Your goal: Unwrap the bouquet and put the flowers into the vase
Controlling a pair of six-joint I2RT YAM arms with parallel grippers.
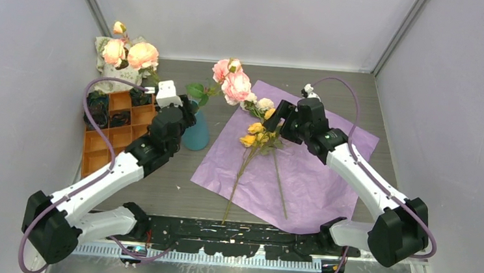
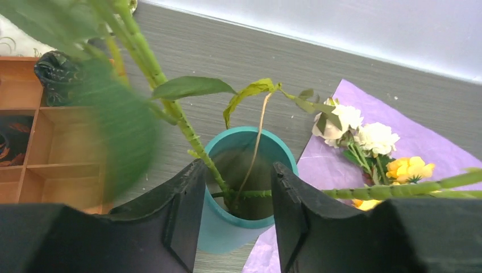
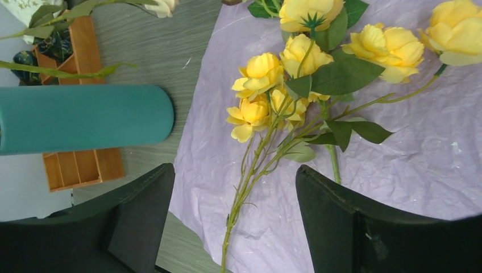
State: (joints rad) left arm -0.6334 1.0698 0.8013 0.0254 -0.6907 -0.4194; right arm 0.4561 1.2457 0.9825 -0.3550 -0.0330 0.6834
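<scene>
1. We see right end effector [image 3: 233, 170] jaws wide apart, empty, above yellow roses [image 3: 264, 71] lying on purple paper [image 3: 426, 170]
2. Left end effector [image 2: 237, 170] jaws apart, rose stem [image 2: 183, 124] between them standing in the vase [image 2: 227, 236]
3. Vase on tabletop [image 1: 170, 189] between paper and orange tray [image 1: 105, 145]

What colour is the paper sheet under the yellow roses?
The paper sheet is lilac purple; clearest in the right wrist view.
</scene>
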